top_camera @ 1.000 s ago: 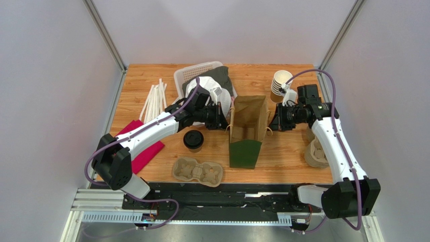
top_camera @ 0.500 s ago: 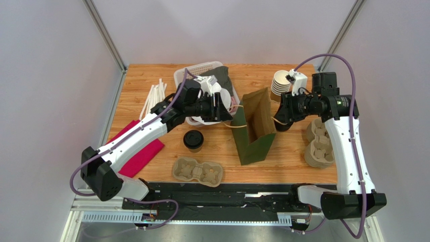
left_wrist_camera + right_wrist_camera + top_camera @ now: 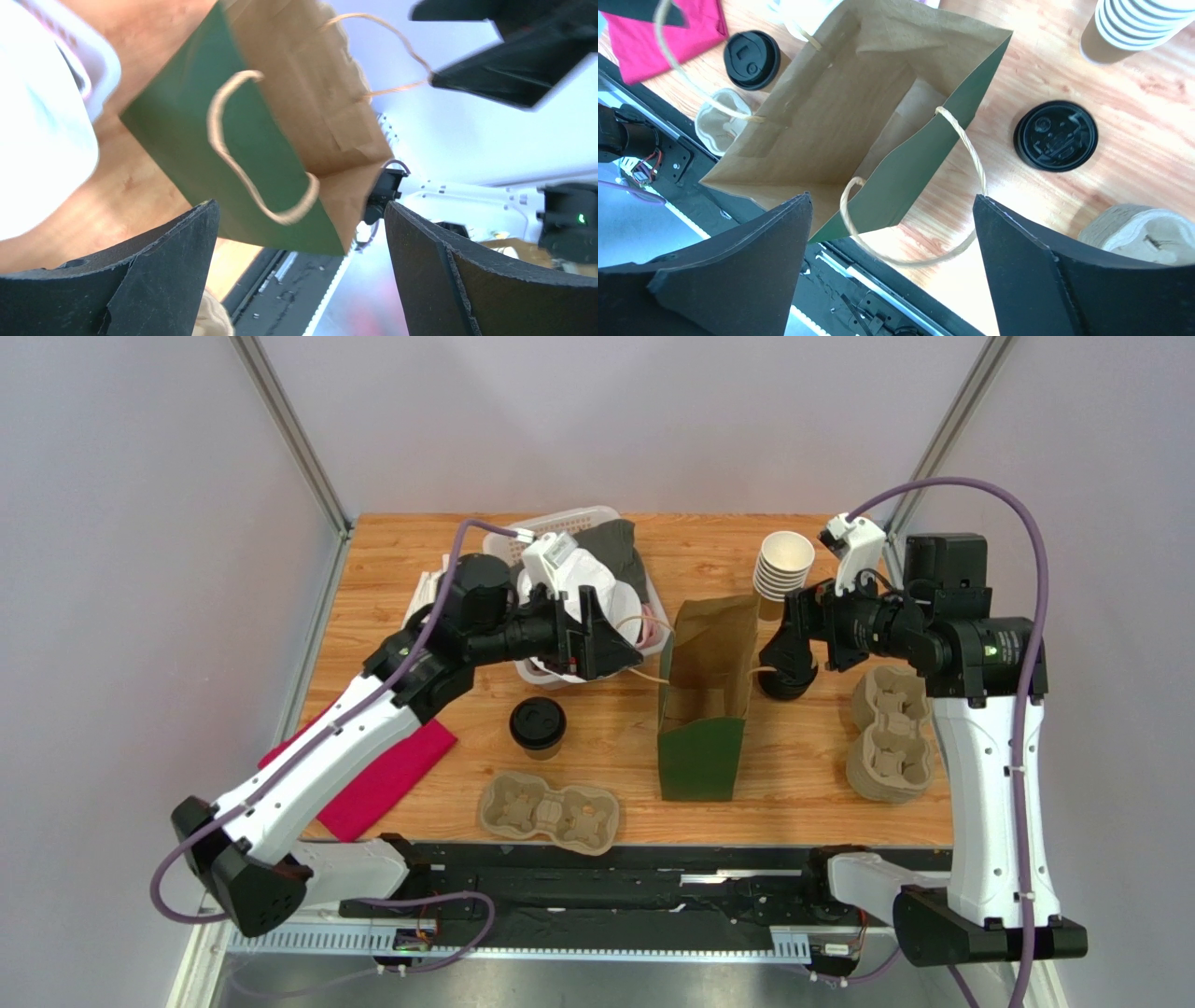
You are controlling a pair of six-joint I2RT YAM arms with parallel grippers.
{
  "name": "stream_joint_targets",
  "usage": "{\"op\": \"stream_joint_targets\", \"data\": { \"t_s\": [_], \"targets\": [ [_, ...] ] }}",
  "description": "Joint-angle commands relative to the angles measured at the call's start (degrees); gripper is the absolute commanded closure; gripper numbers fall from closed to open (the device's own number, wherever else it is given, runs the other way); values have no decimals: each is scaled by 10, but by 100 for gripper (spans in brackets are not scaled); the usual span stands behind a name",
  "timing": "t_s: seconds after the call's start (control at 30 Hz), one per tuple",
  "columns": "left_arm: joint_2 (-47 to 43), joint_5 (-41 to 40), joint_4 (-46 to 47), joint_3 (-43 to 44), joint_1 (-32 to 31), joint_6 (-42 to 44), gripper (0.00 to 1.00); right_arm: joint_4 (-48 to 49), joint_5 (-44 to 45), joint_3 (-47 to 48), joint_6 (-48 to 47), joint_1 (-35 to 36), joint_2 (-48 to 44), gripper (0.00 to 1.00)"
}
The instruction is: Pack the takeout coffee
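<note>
Kraft bag (image 3: 706,703) stood unheld | left end effector (image 3: 617,637), right end effector (image 3: 776,658) spread, empty | takeout coffee (image 3: 537,725) at bag's 9 o'clock | risk: unheld bag tipping

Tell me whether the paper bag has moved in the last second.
Yes: the paper bag shifted slightly right, away from the lidded coffee cup, which stayed put.

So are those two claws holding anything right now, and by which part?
Nothing is held. The left gripper and right gripper both stand wide open either side of the paper bag, whose twine handles hang loose, ungripped.
</note>
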Motion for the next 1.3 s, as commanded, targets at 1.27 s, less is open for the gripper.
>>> {"op": "stream_joint_targets", "data": {
  "t_s": [1.27],
  "targets": [
    [-31, -50, -286, -335, 259, 22, 28, -14, 28, 73, -5, -5, 21, 2]
  ]
}}
